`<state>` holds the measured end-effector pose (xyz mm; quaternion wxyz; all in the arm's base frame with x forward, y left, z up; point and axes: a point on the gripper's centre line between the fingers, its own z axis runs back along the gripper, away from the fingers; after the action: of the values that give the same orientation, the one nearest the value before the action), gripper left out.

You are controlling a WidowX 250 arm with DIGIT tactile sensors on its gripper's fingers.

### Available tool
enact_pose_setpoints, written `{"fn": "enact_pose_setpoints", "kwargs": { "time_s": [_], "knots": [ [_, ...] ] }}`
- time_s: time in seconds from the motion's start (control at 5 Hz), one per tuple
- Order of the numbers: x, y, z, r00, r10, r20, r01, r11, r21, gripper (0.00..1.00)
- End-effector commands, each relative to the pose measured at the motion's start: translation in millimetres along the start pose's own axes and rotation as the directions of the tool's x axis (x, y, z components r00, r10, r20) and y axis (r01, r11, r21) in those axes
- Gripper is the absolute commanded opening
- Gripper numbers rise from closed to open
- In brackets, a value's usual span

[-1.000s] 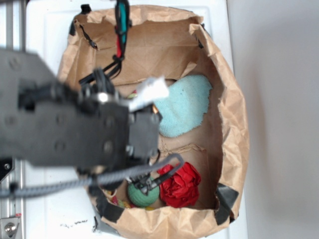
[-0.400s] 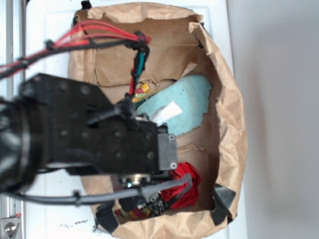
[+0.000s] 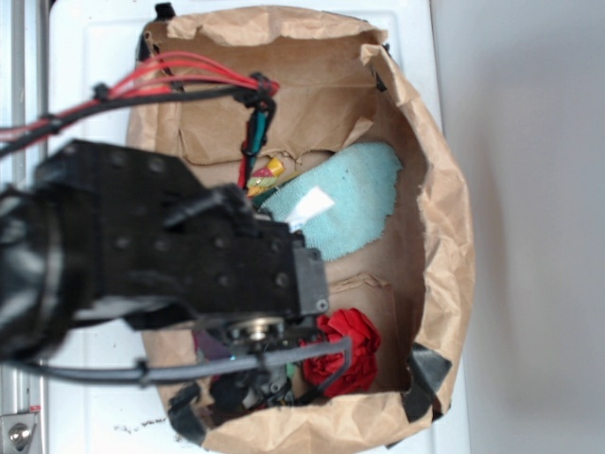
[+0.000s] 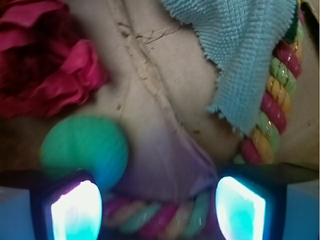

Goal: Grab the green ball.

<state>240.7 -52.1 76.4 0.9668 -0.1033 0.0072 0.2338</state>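
In the wrist view the green ball [image 4: 82, 150] lies on the brown paper floor, just beyond my left fingertip [image 4: 75, 210] and not between the fingers. My gripper [image 4: 159, 210] stands open, its pads wide apart, with a twisted coloured rope [image 4: 160, 220] running across the gap underneath. The red fabric flower [image 4: 45, 60] sits right behind the ball. In the exterior view my arm covers the ball; only the gripper's dark body [image 3: 250, 383] shows at the near end of the bag, beside the red flower [image 3: 348, 352].
Everything sits inside a brown paper bag [image 3: 444, 236] with raised, crumpled walls. A pale teal cloth [image 3: 350, 194] lies mid-bag, over part of the coloured rope [image 4: 280, 95]. Black tape patches [image 3: 423, 374] mark the bag's near corners.
My arm has moved down toward the near end of the bag. The ball, visible in the exterior view a second ago, is now covered by the arm.
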Motion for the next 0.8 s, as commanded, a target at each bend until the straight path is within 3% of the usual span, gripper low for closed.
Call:
{"fn": "enact_pose_setpoints", "kwargs": {
  "time_s": [0.0, 0.6],
  "knots": [
    [1, -19, 10, 1.000, -0.008, 0.025, 0.009, 0.999, -0.037, 1.00],
    [7, -41, 4, 1.000, 0.015, 0.025, -0.013, 0.997, -0.075, 1.00]
  ]
}}
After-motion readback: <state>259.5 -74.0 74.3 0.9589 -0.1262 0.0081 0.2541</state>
